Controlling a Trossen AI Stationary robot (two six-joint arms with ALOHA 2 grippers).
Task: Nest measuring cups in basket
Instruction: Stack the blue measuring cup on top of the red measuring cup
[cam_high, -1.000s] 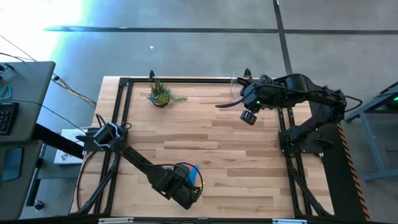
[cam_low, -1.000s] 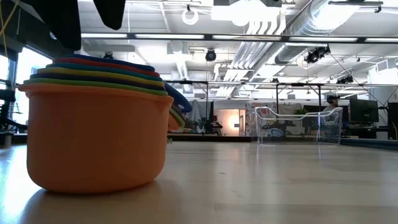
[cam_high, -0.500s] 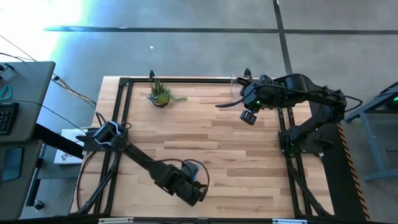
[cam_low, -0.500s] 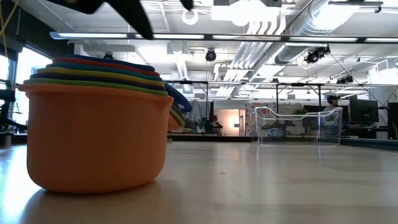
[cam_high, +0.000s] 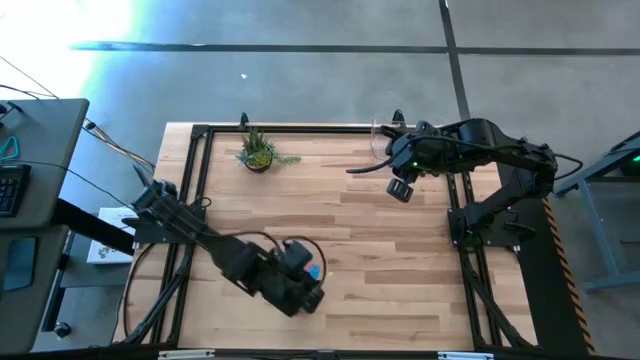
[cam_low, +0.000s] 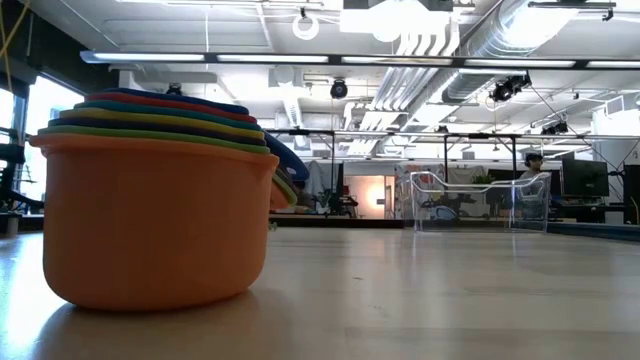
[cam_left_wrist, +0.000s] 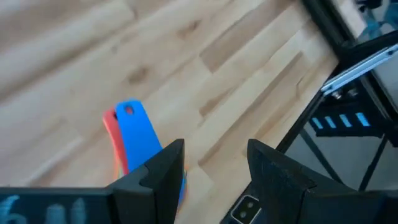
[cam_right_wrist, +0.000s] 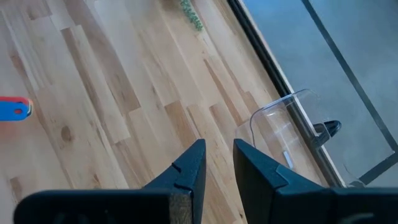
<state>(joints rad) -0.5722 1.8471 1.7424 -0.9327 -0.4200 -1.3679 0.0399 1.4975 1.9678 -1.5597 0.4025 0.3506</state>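
— Which step are we at, would you say?

— The stack of cups (cam_low: 155, 195) looks already nested, orange one outermost, sitting at the near edge of the surface (cam_high: 380, 240). What's left, I'd guess, is getting the whole stack into the basket (cam_low: 480, 202).

— And the basket is where?

— Far right corner, well apart from the cups, right under the right arm.

— Is the left tool (cam_left_wrist: 211, 171) holding anything?

— No, its fingers are spread with nothing between them. It hangs well above the stack; the blue handle (cam_left_wrist: 138, 129) pokes out beside one finger.

— So the next move?

— Probably further up, away from the stack.

— The right tool (cam_right_wrist: 214, 163)?

— Waiting over the basket, fingers nearly together, empty.
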